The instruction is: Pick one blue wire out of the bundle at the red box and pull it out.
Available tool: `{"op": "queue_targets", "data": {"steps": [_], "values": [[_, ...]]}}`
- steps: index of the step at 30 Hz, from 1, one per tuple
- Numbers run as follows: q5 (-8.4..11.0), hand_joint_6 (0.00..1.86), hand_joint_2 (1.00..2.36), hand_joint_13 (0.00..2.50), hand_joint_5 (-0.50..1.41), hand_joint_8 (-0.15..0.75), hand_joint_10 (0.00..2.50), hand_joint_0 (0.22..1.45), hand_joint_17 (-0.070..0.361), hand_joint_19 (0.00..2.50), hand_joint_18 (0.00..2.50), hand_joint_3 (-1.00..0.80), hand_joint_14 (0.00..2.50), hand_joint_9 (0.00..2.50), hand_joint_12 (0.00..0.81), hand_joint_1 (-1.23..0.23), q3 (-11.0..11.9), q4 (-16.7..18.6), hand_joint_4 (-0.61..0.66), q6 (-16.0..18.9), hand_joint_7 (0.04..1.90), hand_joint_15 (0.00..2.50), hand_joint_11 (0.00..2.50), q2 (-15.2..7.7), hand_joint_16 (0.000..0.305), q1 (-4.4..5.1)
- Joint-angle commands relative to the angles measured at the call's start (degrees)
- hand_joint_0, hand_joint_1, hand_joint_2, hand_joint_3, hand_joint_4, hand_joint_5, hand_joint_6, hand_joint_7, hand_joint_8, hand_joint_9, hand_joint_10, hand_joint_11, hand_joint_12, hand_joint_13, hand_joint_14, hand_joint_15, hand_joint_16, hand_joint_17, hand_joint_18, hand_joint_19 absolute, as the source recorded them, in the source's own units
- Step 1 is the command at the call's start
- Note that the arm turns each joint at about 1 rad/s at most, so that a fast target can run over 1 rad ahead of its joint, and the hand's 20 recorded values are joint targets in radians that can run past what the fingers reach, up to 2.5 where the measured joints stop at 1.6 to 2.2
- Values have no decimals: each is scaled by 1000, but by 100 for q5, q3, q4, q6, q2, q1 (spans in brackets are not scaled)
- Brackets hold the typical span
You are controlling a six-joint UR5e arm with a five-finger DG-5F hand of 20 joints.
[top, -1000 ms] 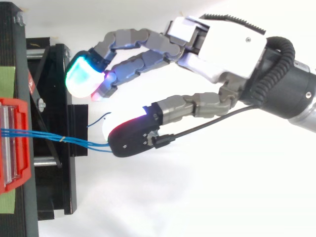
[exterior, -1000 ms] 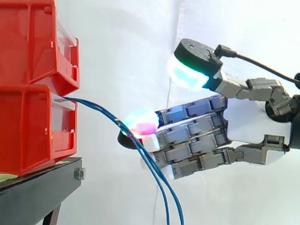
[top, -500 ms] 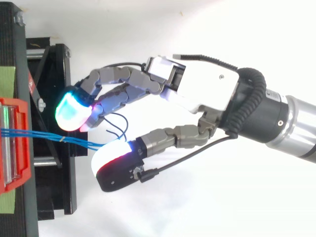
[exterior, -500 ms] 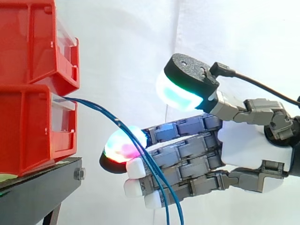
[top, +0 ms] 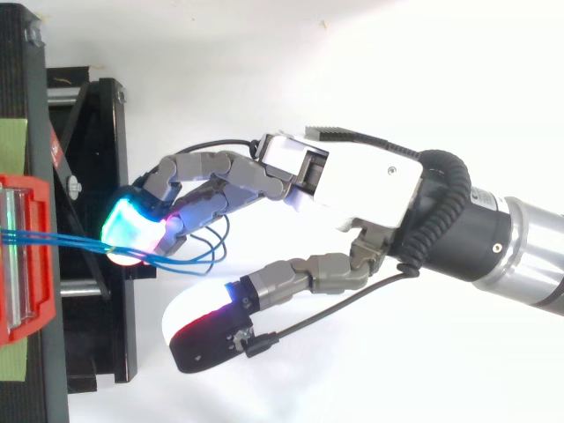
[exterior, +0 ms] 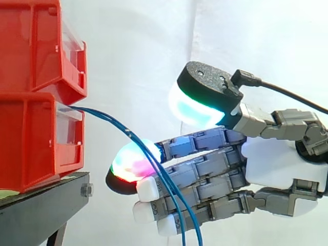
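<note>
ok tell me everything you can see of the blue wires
The blue wires are several thin, flexible strands in a loose bundle. They leave the front of the lower red bin, arc down and away, cross the hand's straight fingers and hang on out of frame. From above they pass over a glowing fingertip and loop slack there. The thumb stands apart above them.

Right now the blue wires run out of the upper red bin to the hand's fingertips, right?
Not the upper: side view shows the blue wires leaving the lower red bin, then running to the hand's fingertips.
</note>
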Motion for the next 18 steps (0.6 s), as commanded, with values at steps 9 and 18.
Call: {"op": "queue_targets", "data": {"steps": [9, 18], "values": [[-17, 503, 1005, 664, -141, 352, 13, 565, 144, 399, 576, -441, 10, 727, 443, -762, 188, -55, 360, 80, 982, 314, 447, -133, 64, 2], [1, 503, 1009, 669, -137, 351, 12, 587, 143, 400, 578, -391, 11, 733, 437, -760, 232, -81, 325, 80, 1074, 310, 451, -142, 63, 2]]}}
